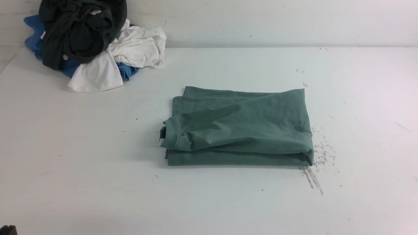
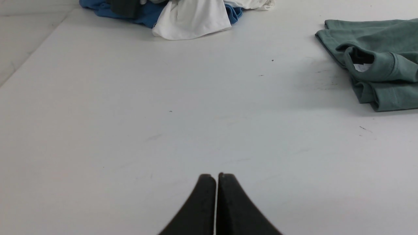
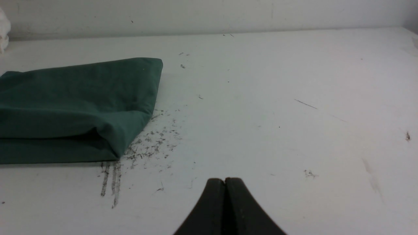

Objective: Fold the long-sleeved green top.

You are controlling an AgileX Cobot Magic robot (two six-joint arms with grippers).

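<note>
The muted sage-green long-sleeved knit top (image 1: pixel 240 125) is seen lying folded into a compact rectangle near the middle of the white, scuffed table (image 1: pixel 65 163). Its ribbed crew neck (image 1: pixel 169 133) is turned toward the robot's left, and a small white neck label (image 2: pixel 361 67) can be made out inside the opening. The folded edge lies at the robot's right, just beside a patch of dark scratch marks (image 1: pixel 315 166) on the tabletop.

The black left gripper (image 2: pixel 217 178) is shown in the left wrist view with its two fingertips pressed together and nothing held between them; it sits over bare table, well apart from the top, whose neck end is seen farther out and toward the robot's right. The black right gripper (image 3: pixel 224 181) is likewise closed tight and empty; it sits over bare table near the scratch marks, with the top's folded corner (image 3: pixel 124 143) lying ahead of it and toward the robot's left, not touched.

One green top is counted. At the far left corner of the table one heap of other clothing is piled: a dark blackish-green garment (image 1: pixel 78 29) on top, a white garment (image 1: pixel 130 49) and a blue garment (image 1: pixel 32 32) beneath. Two grippers are counted, both shut.
</note>
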